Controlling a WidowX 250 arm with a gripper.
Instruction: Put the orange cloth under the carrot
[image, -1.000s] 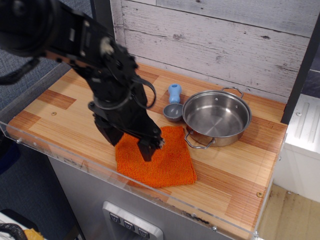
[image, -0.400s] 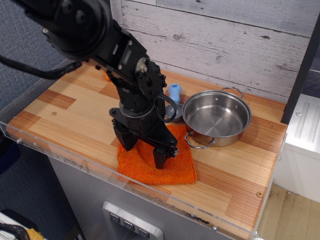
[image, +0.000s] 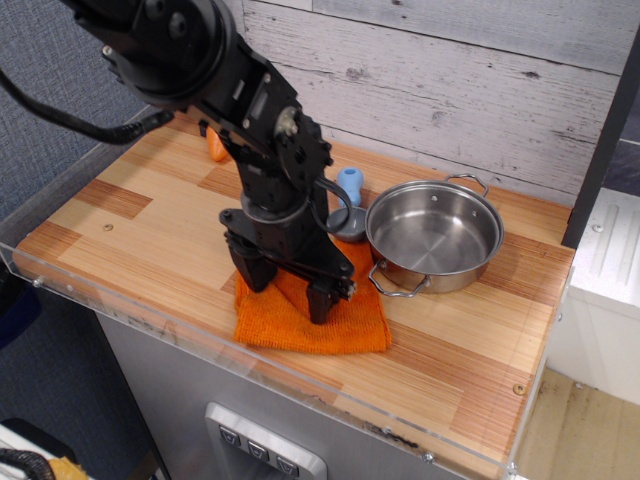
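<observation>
The orange cloth (image: 335, 322) lies on the wooden table near the front edge, left of the steel pot, with its near-left part rumpled. My gripper (image: 287, 288) stands right over the cloth's left half. Its jaws are open, with one finger (image: 250, 272) at the cloth's left edge and the other finger (image: 320, 300) on its middle; both tips seem to touch the cloth. The carrot (image: 216, 149) lies at the back left of the table, mostly hidden behind my arm and well apart from the cloth.
A steel pot (image: 434, 236) with two handles stands right of the cloth. A blue-handled scoop (image: 348, 186) lies just behind my arm, next to the pot. A clear plastic rim (image: 150, 322) runs along the table's front edge. A plank wall closes the back.
My gripper has moved right over the cloth and lowered onto it with its fingers spread. The cloth's left and far edges have bunched up slightly. The carrot now shows behind the arm.
</observation>
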